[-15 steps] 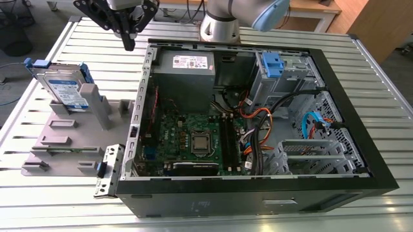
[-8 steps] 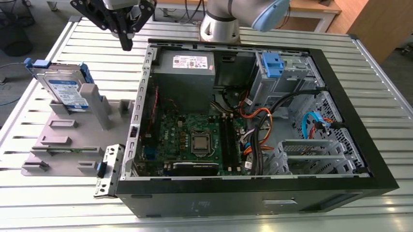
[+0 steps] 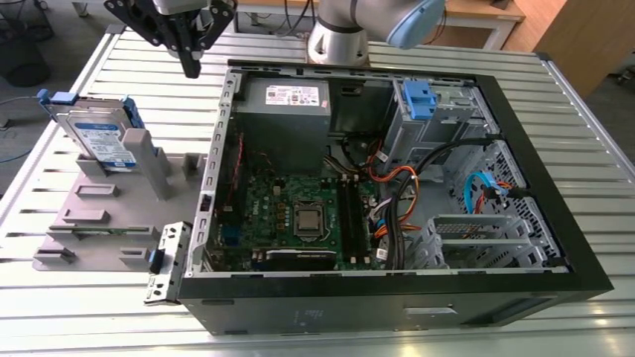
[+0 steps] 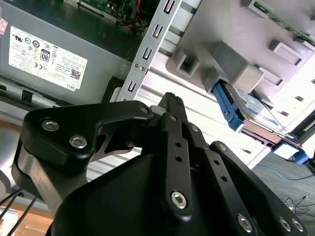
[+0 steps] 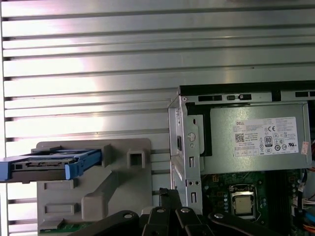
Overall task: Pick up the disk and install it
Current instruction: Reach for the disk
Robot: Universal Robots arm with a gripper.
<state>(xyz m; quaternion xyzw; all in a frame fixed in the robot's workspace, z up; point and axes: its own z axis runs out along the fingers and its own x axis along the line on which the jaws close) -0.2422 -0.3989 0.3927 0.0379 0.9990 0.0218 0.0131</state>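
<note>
The grey moulded plastic holder [image 3: 94, 216] lies nearest, on the slatted metal table [image 3: 70, 312] beside the open black computer case [image 3: 397, 309]. At its far end the disk [image 3: 100, 140], a silver hard drive in a blue plastic frame, stands on edge, apparently leaning slightly (rigid, fairly heavy, shock-sensitive). The frame's long edges look the safest hold. Beyond it hangs the black gripper [image 3: 190, 71], fingers pressed together, holding nothing.

Looks like a robotics lab or workshop. Shows a slatted aluminium counter [image 3: 585, 126] carrying an opened computer case [image 3: 397, 312] and a grey parts fixture [image 3: 100, 223], with a robot arm's base [image 3: 337, 41] mounted on it. Has wooden furniture [image 3: 575, 37] just beyond.
</note>
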